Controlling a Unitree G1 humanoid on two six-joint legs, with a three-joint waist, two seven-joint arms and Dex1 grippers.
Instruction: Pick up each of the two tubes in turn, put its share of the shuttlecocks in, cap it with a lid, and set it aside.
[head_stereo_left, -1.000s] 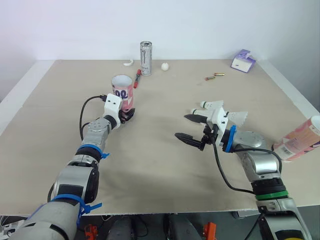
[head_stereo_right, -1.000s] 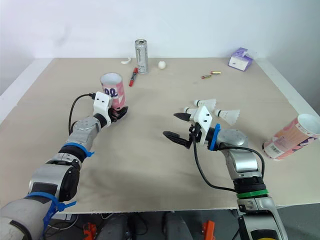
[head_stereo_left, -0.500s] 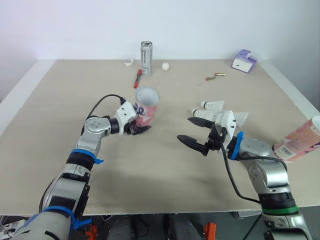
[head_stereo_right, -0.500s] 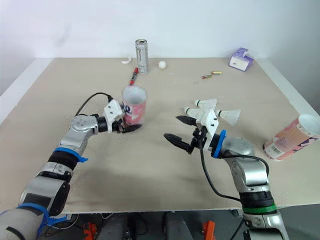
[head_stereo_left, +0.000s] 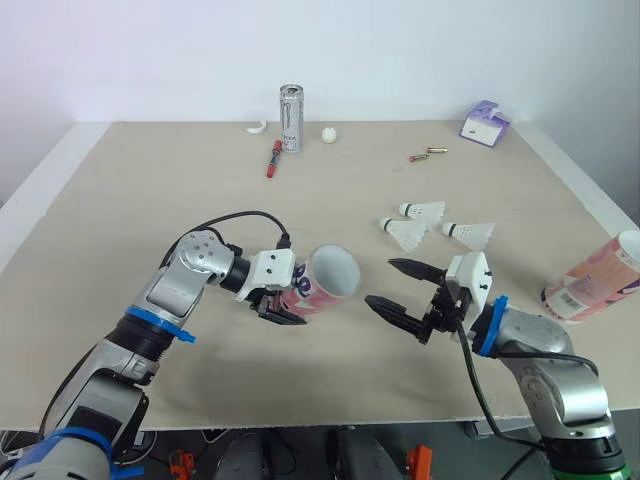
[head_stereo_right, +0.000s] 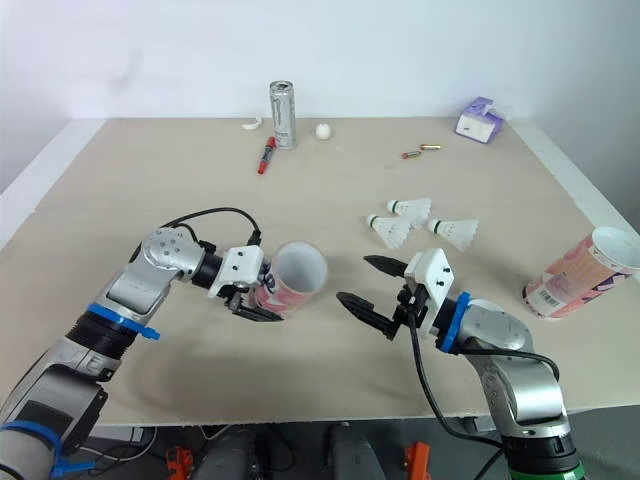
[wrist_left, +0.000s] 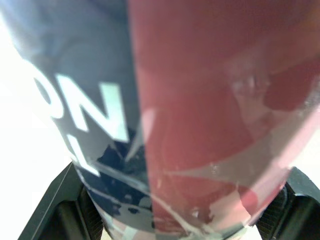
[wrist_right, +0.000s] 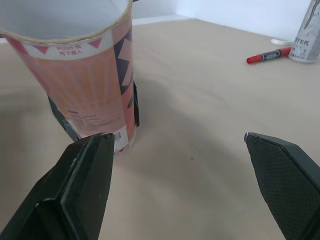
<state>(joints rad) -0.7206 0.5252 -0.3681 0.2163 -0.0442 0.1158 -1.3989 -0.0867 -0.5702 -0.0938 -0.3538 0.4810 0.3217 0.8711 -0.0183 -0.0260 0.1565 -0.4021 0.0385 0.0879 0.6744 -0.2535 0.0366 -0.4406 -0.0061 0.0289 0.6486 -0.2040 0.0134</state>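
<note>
A pink shuttlecock tube is held just above the table's front middle, tilted with its open mouth toward the right. My left gripper is shut on its lower end, and the tube's wall shows close up in the left wrist view. My right gripper stands open just right of the tube's mouth, holding nothing; the right wrist view looks between its fingers at the tube. Three white shuttlecocks lie on the table beyond it. A second pink tube stands upright at the table's right edge.
At the back of the table stand a silver can, a red marker, a white ball and a small white curved piece. Two small batteries and a purple box lie back right.
My left arm has carried the tube from the left rear to the front middle and tipped its mouth to the right. My right gripper has drawn back toward the front, away from the shuttlecocks.
</note>
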